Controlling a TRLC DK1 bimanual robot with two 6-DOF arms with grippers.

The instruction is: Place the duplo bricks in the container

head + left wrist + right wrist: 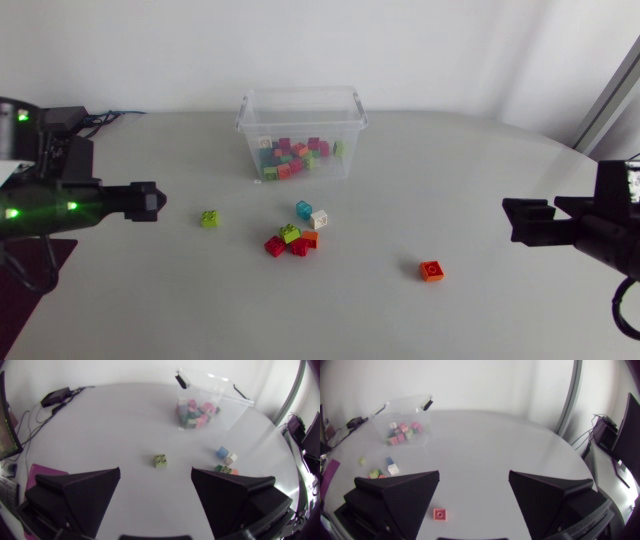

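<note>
1. A pale grey table point(400, 320) with a rounded far edge fills most of the head view.
2. A plain white wall point(300, 40) stands behind it.
3. The light is soft and even, and shadows are faint.
4. A purple mat point(45, 474) lies at the table's left edge, with black cables point(105, 118) at the far left corner.

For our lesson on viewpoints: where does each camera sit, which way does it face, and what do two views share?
Head: fixed above the table, looking down on container, bricks, left pincer and right pincer.
Left wrist: on the left arm, looking across the table past its open pincer at the lime brick and container.
Right wrist: on the right arm, looking across past its open pincer; orange brick ahead.
Shared: all three show the container.
</note>
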